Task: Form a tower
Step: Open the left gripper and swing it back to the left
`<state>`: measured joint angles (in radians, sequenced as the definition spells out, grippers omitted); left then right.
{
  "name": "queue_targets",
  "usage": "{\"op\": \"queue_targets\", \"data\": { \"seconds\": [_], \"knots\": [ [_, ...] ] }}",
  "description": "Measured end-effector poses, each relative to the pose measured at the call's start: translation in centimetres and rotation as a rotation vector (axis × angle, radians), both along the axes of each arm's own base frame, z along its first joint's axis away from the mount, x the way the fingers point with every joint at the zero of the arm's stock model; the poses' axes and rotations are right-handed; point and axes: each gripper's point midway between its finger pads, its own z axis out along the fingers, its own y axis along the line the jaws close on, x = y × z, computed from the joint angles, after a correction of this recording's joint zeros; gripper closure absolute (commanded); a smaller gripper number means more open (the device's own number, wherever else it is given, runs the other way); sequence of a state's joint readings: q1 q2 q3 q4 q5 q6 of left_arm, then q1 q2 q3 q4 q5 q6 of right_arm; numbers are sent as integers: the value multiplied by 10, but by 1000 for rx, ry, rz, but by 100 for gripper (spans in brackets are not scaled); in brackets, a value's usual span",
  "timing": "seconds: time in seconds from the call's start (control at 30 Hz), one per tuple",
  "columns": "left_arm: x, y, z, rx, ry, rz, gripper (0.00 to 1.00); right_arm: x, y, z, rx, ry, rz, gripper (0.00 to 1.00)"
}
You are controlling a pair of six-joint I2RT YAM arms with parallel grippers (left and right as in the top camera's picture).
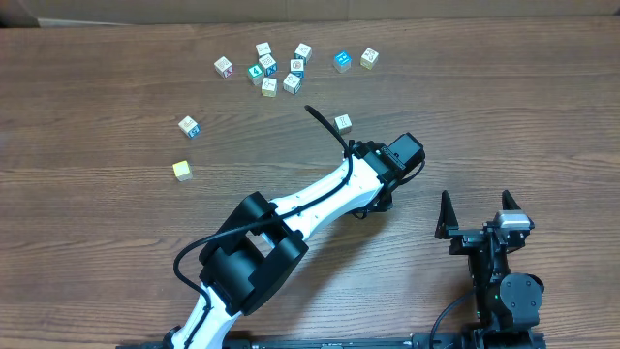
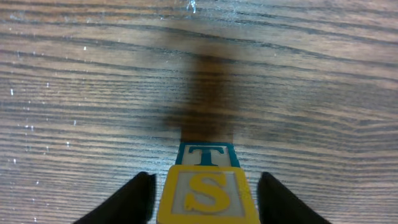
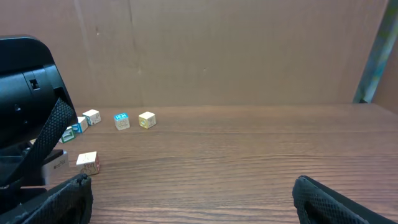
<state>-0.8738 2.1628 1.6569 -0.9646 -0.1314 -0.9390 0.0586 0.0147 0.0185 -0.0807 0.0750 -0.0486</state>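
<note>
The left arm (image 1: 320, 199) slants from the near edge to mid-tabletop (image 1: 87, 223) and bars any crossing there. A cluster of cubes (image 1: 271, 68) crowds the middle of the far edge. A lone cube (image 1: 342, 123) sits just beyond the left gripper (image 2: 207, 180), whose fingers leave only slivers beside the tower (image 2: 208, 199). The wood is bare toward the far right corner, ahead of the wide-spread right gripper (image 1: 477, 204).

A brown wood-grain table (image 1: 87, 252) stretches before me, with a loose cluster of small picture cubes (image 1: 269, 68) near its far edge. Nearer me, well apart, lie a blue-printed cube (image 1: 189, 126), a yellow cube (image 1: 181, 171) and a pale cube (image 1: 342, 123). The tower (image 2: 208, 194) stands on the wood, a blue T cube (image 2: 206, 154) at its base.
</note>
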Motion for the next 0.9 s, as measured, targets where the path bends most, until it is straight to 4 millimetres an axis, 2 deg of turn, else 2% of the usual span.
{"op": "queue_targets", "data": {
  "seconds": [0.3,0.4,0.47,0.53,0.6,0.67,0.77,0.9],
  "knots": [
    [5,2,4,3,-4,-35,28,0,0,0,0,0,0,0],
    [25,-1,18,-28,-39,-42,24,0,0,0,0,0,0,0],
    [45,-1,33,-59,-77,-31,20,0,0,0,0,0,0,0],
    [68,6,47,-84,-111,-4,7,0,0,0,0,0,0,0],
    [88,20,55,-97,-134,35,3,0,0,0,0,0,0,0],
    [107,43,58,-97,-142,92,0,0,0,0,0,-1,1,0],
    [123,89,56,-62,-111,186,0,0,0,0,0,0,0,0],
    [134,160,52,-4,-47,298,0,0,0,0,0,0,0,0]
  ]
}}
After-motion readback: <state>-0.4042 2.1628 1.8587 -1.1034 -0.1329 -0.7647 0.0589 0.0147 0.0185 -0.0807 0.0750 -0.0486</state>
